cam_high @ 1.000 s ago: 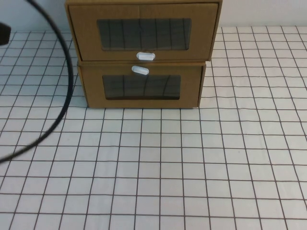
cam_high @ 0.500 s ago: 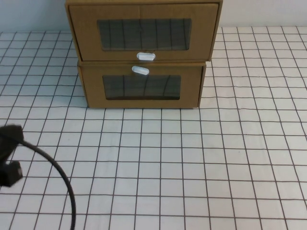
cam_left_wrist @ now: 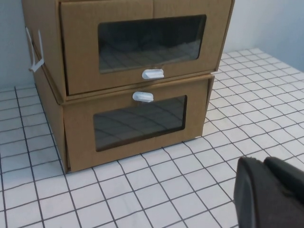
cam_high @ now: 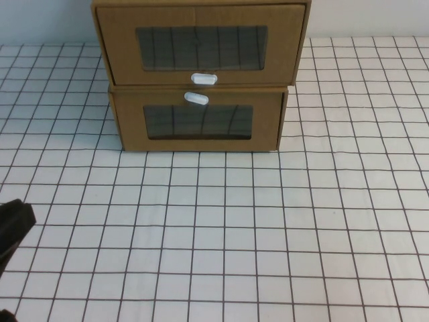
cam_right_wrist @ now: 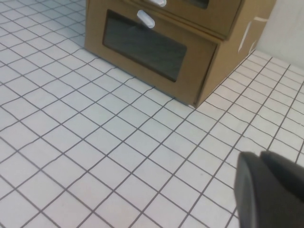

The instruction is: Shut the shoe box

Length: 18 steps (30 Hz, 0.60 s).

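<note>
Left gripper at the near left edge of the gridded table, well short of the boxes; in its wrist view the fingers look pressed together. Right gripper well above the table, likewise pressed together, outside the high view. Far centre: the shoe box, drawer front flush, stacked on a similar lower box. Contents behind both dark windows cannot be made out.

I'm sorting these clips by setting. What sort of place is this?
Probably a lab test bench, not a home: a white grid-lined tabletop, two stacked cardboard boxes, the shoe box on top, a plain wall behind. Left gripper and right gripper hang well above the table, away from them.
</note>
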Available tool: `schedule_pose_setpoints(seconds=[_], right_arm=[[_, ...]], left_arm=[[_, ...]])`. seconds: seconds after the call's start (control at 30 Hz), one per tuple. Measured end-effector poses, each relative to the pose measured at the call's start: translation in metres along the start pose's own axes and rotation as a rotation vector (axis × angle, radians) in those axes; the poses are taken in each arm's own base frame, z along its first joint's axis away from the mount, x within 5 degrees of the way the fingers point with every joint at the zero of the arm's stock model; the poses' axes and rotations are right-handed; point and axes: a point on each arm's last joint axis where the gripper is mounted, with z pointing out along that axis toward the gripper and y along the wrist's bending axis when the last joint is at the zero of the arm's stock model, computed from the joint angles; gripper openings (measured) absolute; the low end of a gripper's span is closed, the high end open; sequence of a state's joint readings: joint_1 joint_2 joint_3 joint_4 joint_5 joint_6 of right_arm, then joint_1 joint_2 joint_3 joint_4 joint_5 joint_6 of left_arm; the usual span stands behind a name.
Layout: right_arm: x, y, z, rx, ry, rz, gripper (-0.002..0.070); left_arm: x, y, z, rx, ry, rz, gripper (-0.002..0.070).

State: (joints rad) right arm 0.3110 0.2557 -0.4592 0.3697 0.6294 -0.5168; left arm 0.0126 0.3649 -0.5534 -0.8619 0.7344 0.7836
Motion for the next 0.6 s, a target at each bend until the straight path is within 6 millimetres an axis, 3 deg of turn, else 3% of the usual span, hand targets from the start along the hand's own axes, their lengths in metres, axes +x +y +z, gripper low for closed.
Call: schedule_pose_setpoints(seconds=[0.6], right_arm=[[0.0014, 0.0006, 0.0002, -0.007, 0.013, 0.0, -0.0013]], left_arm=[[-0.002, 0.0006, -0.0001, -0.005, -0.022, -0.002, -0.0005]])
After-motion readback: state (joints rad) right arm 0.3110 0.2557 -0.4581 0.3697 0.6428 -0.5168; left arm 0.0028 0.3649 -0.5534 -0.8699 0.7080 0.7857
